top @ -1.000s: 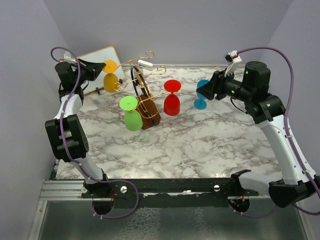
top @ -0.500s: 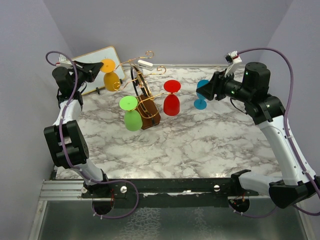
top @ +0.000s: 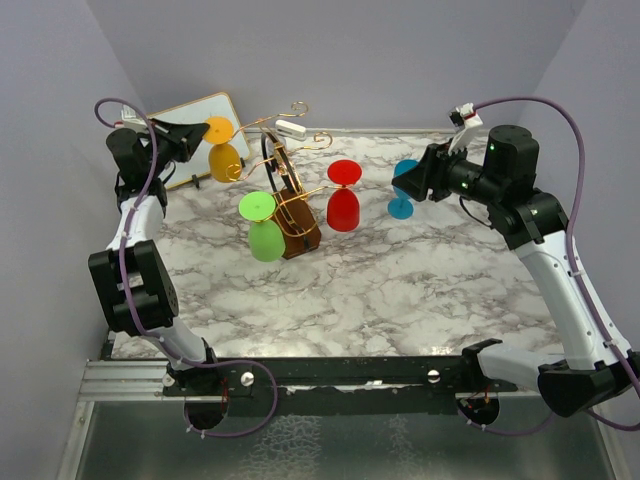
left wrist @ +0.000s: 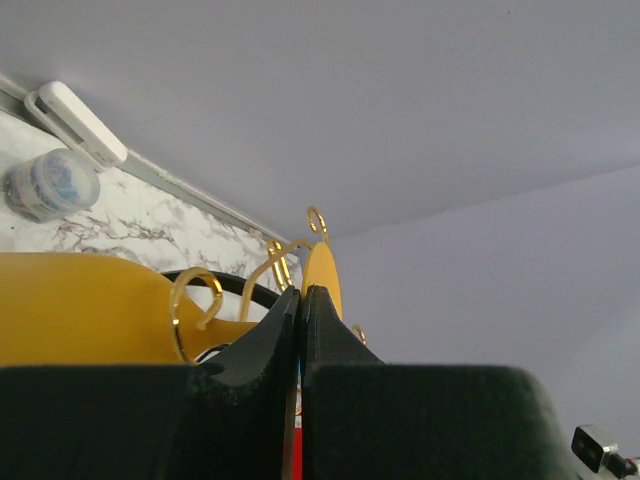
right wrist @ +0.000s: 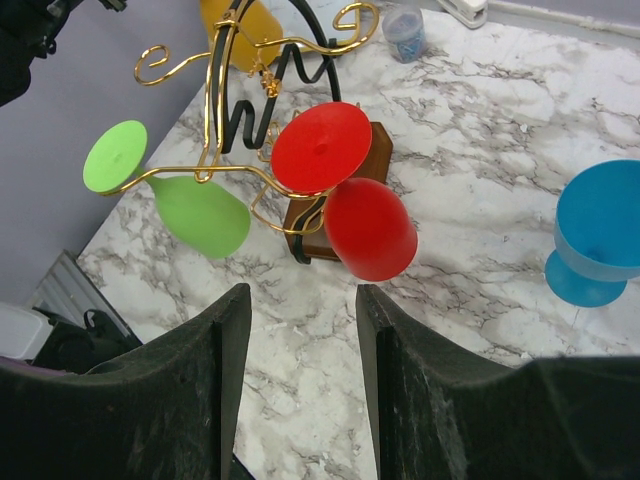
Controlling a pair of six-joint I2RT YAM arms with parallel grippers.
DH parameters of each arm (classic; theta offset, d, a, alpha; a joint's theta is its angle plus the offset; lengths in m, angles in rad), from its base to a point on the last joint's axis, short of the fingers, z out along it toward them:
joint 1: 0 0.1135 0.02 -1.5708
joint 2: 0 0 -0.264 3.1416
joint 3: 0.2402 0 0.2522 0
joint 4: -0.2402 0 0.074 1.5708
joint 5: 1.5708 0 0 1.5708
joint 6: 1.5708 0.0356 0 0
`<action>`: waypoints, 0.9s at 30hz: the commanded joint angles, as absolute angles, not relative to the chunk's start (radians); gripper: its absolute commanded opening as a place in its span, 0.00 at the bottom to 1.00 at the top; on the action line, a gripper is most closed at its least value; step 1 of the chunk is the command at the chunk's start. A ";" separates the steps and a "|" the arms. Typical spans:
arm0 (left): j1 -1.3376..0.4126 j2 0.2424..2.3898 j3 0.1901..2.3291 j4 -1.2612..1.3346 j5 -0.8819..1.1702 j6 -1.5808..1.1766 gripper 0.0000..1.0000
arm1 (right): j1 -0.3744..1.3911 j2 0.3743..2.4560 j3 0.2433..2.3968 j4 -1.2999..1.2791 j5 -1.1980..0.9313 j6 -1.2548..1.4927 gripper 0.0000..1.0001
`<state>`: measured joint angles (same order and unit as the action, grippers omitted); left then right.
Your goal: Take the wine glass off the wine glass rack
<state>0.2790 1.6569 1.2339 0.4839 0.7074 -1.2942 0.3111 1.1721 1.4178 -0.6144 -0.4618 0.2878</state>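
Orange wine glass [top: 222, 162] hangs foot-up on wine glass rack [top: 302, 238]; left gripper [left wrist: 301, 300] apparently pinches foot to unhook; right gripper [right wrist: 298, 310] spread.

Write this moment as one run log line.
left pincer: shut at orange glass, grip unclear | right pincer: open near blue glass | on rack: orange glass, green glass, red glass

Top cam's up high at the near edge looking down over the marble table [top: 400, 290], left wrist cam's jammed against the orange wine glass [left wrist: 80, 310], right wrist's farther back, all three catch the wine glass rack [top: 302, 239].
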 commanded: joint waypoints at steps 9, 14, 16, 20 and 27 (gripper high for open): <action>0.218 1.750 1.437 0.315 0.665 -1.132 0.00 | 0.315 1.160 1.417 -0.580 -0.485 0.292 0.46; 0.217 1.805 1.517 0.291 0.613 -1.102 0.00 | 0.315 1.165 1.415 -0.577 -0.500 0.291 0.46; 0.218 1.827 1.553 0.287 0.592 -1.091 0.00 | 0.314 1.166 1.417 -0.576 -0.502 0.288 0.46; 0.217 1.844 1.609 0.316 0.551 -1.066 0.00 | 0.315 1.166 1.417 -0.570 -0.523 0.281 0.46; 0.212 1.756 1.568 0.642 0.580 -1.131 0.00 | 0.314 1.155 1.395 -0.507 -0.691 0.288 0.46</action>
